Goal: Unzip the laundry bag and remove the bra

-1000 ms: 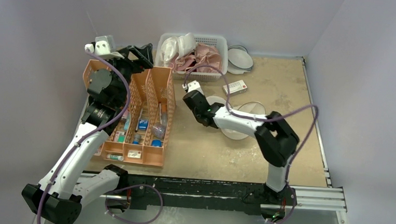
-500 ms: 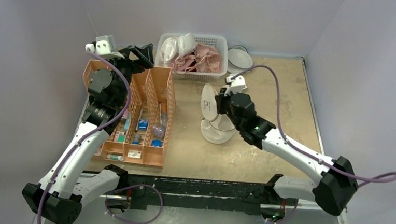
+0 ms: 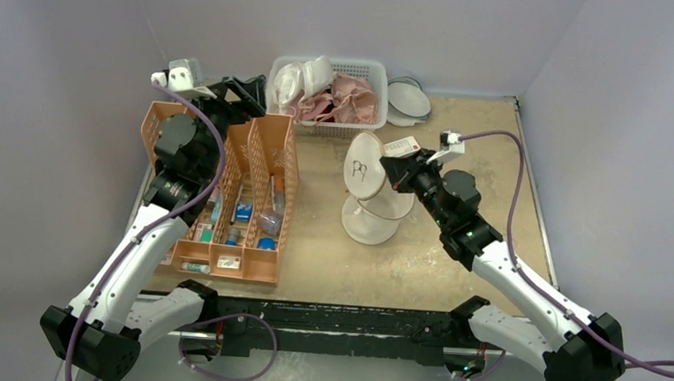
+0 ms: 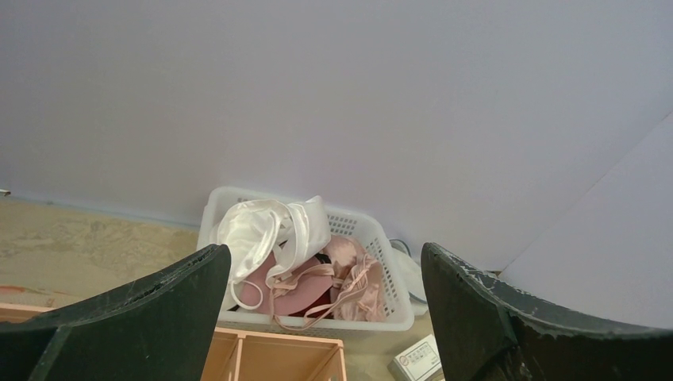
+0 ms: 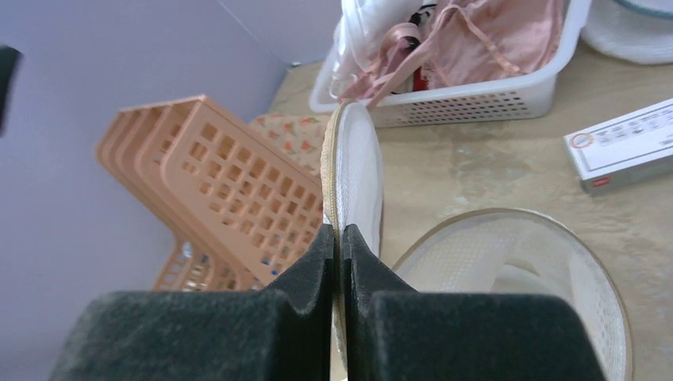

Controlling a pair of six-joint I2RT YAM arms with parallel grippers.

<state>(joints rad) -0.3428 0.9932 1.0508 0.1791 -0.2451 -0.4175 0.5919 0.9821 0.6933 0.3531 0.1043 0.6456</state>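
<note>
Centrally, laundry bag [image 3: 366,228] on tabletop [image 3: 330,247], lilac walls [image 3: 60,41].

Fine white mesh laundry bag [image 5: 361,171], perforated plastic basket [image 5: 476,99], rough sandy tabletop [image 5: 476,171]

Part of laundry bag [image 5: 484,254] cut off below, box [image 5: 623,147] lettering unreadable

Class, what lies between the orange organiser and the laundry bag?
Nothing; the top view shows bare tabletop between the orange organiser and laundry bag.
</note>
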